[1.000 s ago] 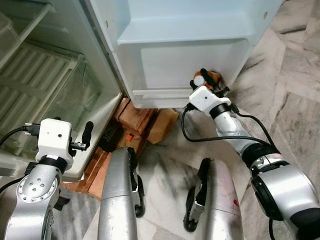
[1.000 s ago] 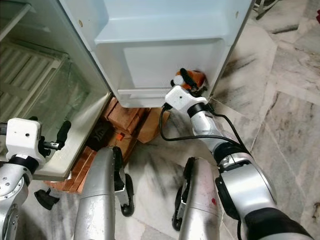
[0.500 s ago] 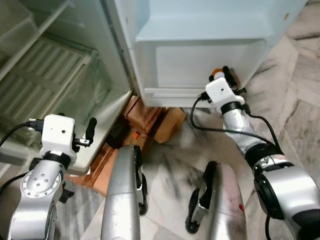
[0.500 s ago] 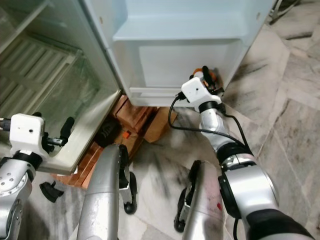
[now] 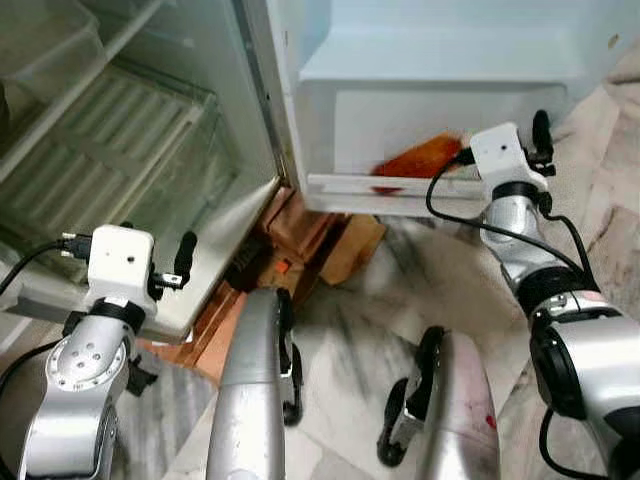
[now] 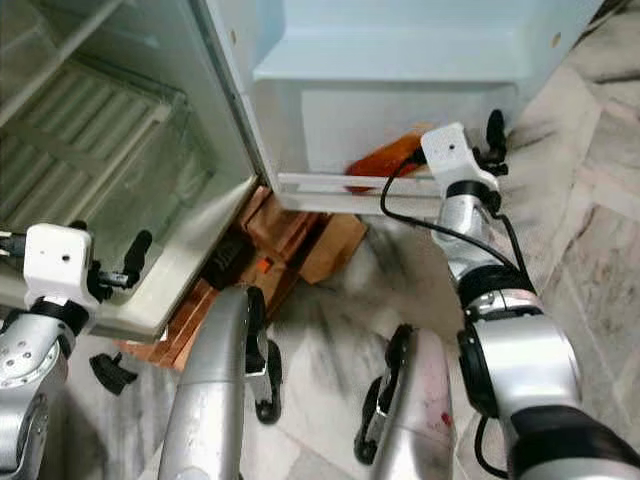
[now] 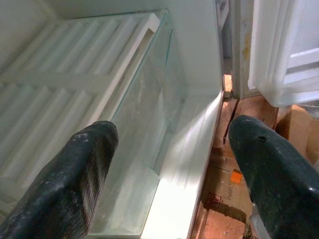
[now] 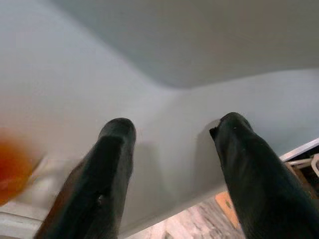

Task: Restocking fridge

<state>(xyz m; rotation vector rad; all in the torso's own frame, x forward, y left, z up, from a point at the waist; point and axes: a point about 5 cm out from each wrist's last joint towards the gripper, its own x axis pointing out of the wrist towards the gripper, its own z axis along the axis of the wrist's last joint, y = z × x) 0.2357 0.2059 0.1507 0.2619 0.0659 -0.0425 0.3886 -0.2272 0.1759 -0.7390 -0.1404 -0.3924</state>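
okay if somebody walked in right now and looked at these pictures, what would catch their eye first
Probably the orange bottle lying in the bottom bin of the open fridge door, the one bright thing against all the white. The right gripper hangs open beside that bin's outer end. Below the fridge, brown cardboard boxes sit on the marble floor, and the left gripper is open before the glass-fronted crisper drawer.

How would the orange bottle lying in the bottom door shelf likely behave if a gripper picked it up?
The orange bottle lies on its side behind the door shelf's rail, and it is probably firm and should keep its shape. It looks rounded and likely has some weight. The right gripper, open nearby, might find it slippery.
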